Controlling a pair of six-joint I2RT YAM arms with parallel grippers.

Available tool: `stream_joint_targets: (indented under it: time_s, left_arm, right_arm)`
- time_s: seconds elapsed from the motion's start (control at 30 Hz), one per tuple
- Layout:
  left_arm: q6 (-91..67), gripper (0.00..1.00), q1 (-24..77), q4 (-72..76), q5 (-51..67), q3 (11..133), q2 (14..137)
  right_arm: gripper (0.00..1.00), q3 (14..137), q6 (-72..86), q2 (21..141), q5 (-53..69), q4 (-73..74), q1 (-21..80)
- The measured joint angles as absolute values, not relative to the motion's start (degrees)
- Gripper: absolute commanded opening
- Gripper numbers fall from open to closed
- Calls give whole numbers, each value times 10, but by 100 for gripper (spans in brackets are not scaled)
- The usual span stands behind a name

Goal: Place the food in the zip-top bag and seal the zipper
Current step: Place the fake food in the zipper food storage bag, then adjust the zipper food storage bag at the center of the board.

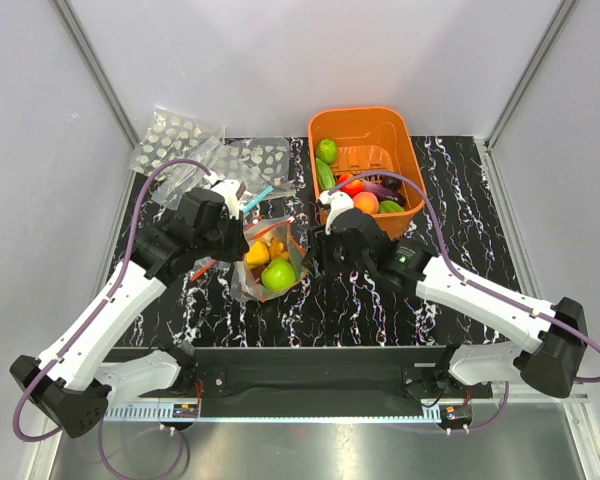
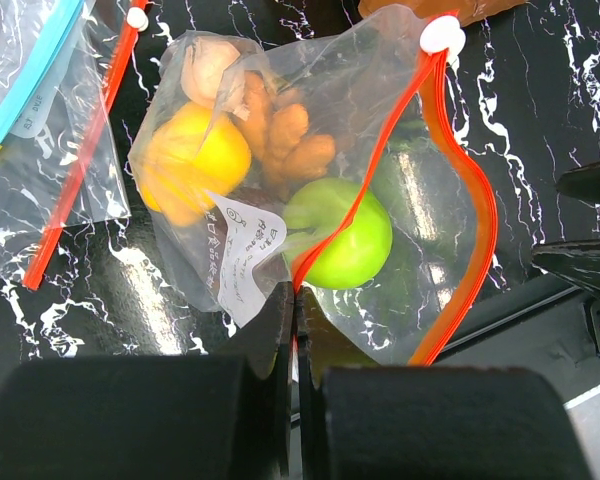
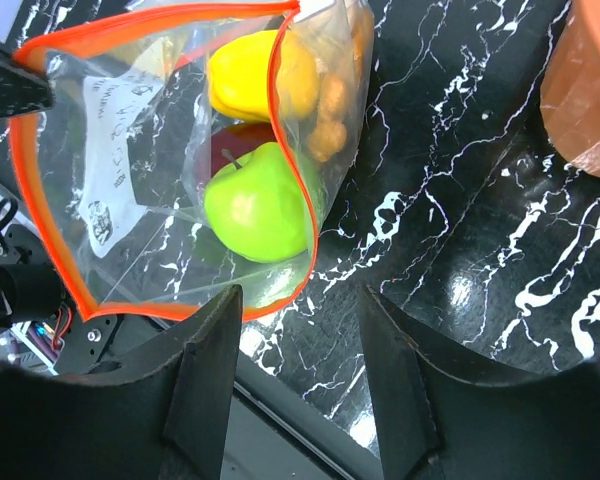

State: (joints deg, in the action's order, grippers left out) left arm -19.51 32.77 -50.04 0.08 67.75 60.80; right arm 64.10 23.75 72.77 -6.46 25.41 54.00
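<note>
Left pincer (image 2: 296,305) clenched on zipper (image 2: 380,150), strip running bottom centre to upper right; bag (image 2: 330,80) mouth gaping, green apple (image 2: 345,235) inside. Right pincer (image 3: 300,300) released beside it.

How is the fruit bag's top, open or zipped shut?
Open: the zip-top bag has both zipper strips bowed wide apart, green apple inside.

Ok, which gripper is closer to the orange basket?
Right. The right gripper hovers open just beside the orange basket's near-left corner; the left gripper is farther off, shut on the zipper.
</note>
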Motion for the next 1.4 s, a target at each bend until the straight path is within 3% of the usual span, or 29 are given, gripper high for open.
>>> stream_joint_targets:
  time_s: [0.13, 0.27, 0.4, 0.5, 1.07, 1.2, 1.23, 1.3, 1.33, 1.4]
  left_arm:
    - [-195, 0, 328, -501, 0, 677, 608]
    - [-195, 0, 328, -501, 0, 677, 608]
    - [-195, 0, 328, -501, 1, 677, 608]
    - [-194, 0, 328, -501, 1, 677, 607]
    - [-195, 0, 328, -509, 74, 708, 608]
    - [-195, 0, 328, -505, 74, 700, 610]
    - [-195, 0, 327, -505, 73, 697, 611]
    - [-195, 0, 326, -505, 70, 697, 613]
    - [-194, 0, 326, -505, 69, 697, 614]
    - [-192, 0, 325, -505, 63, 697, 614]
  right_arm:
    - [56, 641, 247, 753, -64, 247, 540]
    - [48, 643, 249, 796, -65, 239, 540]
    - [13, 653, 252, 840, -72, 240, 540]
    - [0, 657, 256, 849, -76, 242, 540]
    - [0, 780, 243, 807, -45, 270, 540]
    - [13, 775, 240, 824, -47, 275, 540]
    - [21, 771, 239, 827, -49, 276, 540]
    - [43, 765, 238, 829, -52, 283, 540]
    - [73, 764, 237, 829, -54, 286, 540]
    - [83, 765, 228, 829, -62, 287, 540]
